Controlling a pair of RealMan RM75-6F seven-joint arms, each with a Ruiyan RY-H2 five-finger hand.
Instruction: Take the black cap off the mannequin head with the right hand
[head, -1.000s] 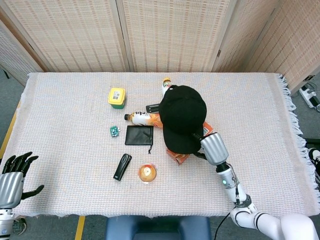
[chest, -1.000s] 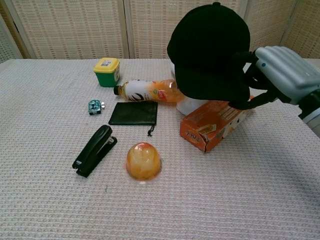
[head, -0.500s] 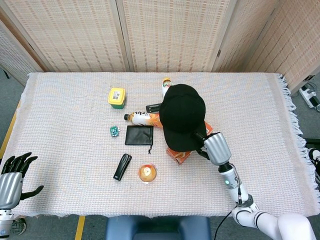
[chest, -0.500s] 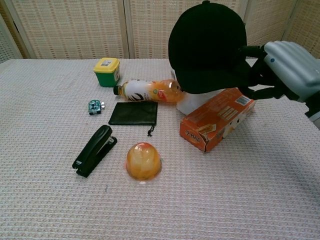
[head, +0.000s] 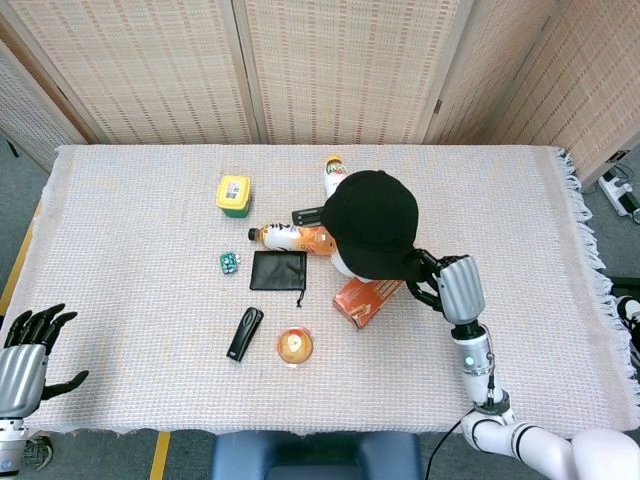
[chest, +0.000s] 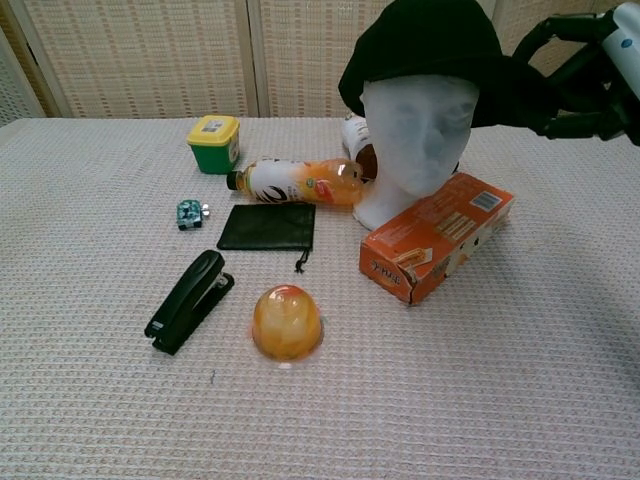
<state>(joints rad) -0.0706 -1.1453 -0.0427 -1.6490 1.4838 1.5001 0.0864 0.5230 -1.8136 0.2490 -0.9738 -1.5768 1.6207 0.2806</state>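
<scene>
1x black cap (chest: 425, 45), tilted up off the face of 1x mannequin head (chest: 418, 135), crown still over its top. Right hand (chest: 585, 62) pinches the brim w/ dark fingers. Left hand (head: 22, 360) at table's near-left corner, fingers apart, holding nothing. Also on table: 1x orange box (chest: 437, 235), 2x bottles, 1x stapler (chest: 187, 301), 1x black pouch (chest: 267, 226), 1x green tub (chest: 214, 143).

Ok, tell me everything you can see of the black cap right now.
The black cap looks like plain dark fabric, with a rounded crown and a brim. It sits tilted on the white mannequin head, crown on top, face uncovered below it. The brim points toward the robot's right, where the right hand grips it with dark fingers. In the head view it hides most of the mannequin.
</scene>
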